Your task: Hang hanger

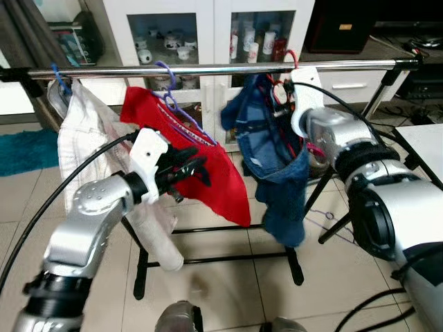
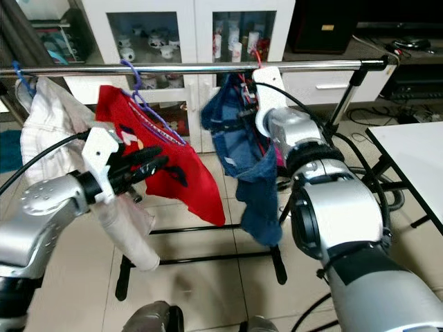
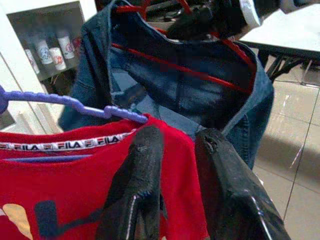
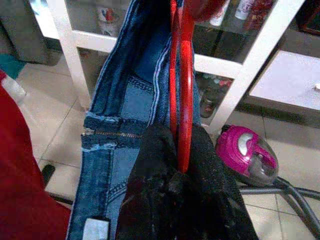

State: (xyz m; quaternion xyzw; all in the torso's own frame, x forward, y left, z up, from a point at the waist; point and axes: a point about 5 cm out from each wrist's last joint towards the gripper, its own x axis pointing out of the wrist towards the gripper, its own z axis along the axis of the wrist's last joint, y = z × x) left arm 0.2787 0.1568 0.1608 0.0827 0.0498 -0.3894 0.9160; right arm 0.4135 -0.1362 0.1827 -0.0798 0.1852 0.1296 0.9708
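A metal rail of a clothes rack spans the view. A red hanger carries a blue denim garment, and its hook curls over the rail. My right gripper is shut on the red hanger's upper part, inside the denim. To the left, a red shirt hangs tilted on a purple hanger hooked on the rail. My left gripper is open right in front of the red shirt, and its fingers frame the cloth just below the collar.
A white garment on a blue hanger hangs at the rail's left end. A white glass-door cabinet stands behind the rack. A pink appliance lies on the tile floor, a white table is at the right, and the rack's black base bars are below.
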